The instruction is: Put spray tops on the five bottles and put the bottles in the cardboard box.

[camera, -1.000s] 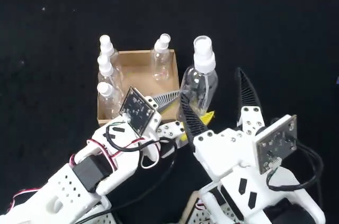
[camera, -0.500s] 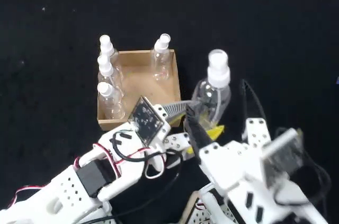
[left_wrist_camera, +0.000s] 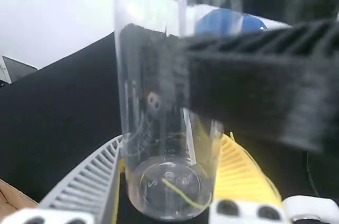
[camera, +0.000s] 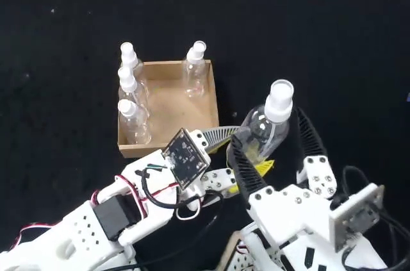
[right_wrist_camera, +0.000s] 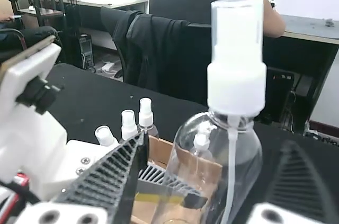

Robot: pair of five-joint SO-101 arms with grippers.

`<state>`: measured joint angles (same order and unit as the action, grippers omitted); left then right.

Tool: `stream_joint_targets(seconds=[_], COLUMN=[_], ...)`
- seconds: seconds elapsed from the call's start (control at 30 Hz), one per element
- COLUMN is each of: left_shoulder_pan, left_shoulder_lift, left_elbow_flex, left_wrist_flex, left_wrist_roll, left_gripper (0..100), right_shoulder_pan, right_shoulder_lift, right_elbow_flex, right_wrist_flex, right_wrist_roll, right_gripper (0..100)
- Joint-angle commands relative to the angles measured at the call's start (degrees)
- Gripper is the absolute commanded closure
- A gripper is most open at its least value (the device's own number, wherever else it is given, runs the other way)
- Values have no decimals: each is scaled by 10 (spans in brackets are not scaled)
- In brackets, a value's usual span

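Observation:
A clear bottle [camera: 261, 131] with a white spray top [camera: 280, 99] stands tilted just right of the cardboard box [camera: 170, 101]. My left gripper [camera: 251, 149] is shut on its base, grey finger [left_wrist_camera: 87, 184] on one side and yellow finger [left_wrist_camera: 241, 173] on the other. My right gripper [camera: 266, 129] is open, its black fingers [camera: 239, 162] straddling the same bottle [right_wrist_camera: 217, 181] below the spray top [right_wrist_camera: 235, 65]. In the box stand several capped bottles: three along the left wall [camera: 131, 85] and one at the far right corner [camera: 195, 69].
The black table [camera: 333, 47] has free room right of and behind the box. In the right wrist view the box [right_wrist_camera: 161, 152] and its bottles [right_wrist_camera: 128, 124] lie beyond the held bottle. A chair and a seated person are in the room behind.
The held bottle has moved right and nearer the arms, away from the box's right wall, carried by the left gripper. The right gripper has drawn back with it, fingers still around it.

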<state>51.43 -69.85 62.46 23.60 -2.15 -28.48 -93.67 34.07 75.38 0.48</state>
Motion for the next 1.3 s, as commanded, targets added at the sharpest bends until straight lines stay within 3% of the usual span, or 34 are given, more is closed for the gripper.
stream_joint_targets(seconds=[0.0,0.17,0.37,0.63,0.87,1.07,1.27], left_shoulder_pan=[2,7,7,7,7,7,2], left_shoulder_lift=[-6,-6,-6,-6,-6,-6,-6], left_elbow_flex=[-9,-14,-11,-14,-14,-15,-8], left_wrist_flex=[-14,-15,-15,-15,-15,-15,-10], left_wrist_roll=[-7,-7,-7,-11,-11,-11,-6], left_gripper=[970,970,970,970,970,966,800], right_shoulder_pan=[-4,-4,-4,24,26,26,26], right_shoulder_lift=[65,95,99,104,104,104,104], right_elbow_flex=[-35,-66,-65,-59,-55,-55,-55], right_wrist_flex=[6,35,35,36,23,19,18], right_wrist_roll=[36,42,42,41,42,39,39], right_gripper=[727,737,828,762,980,988,988])
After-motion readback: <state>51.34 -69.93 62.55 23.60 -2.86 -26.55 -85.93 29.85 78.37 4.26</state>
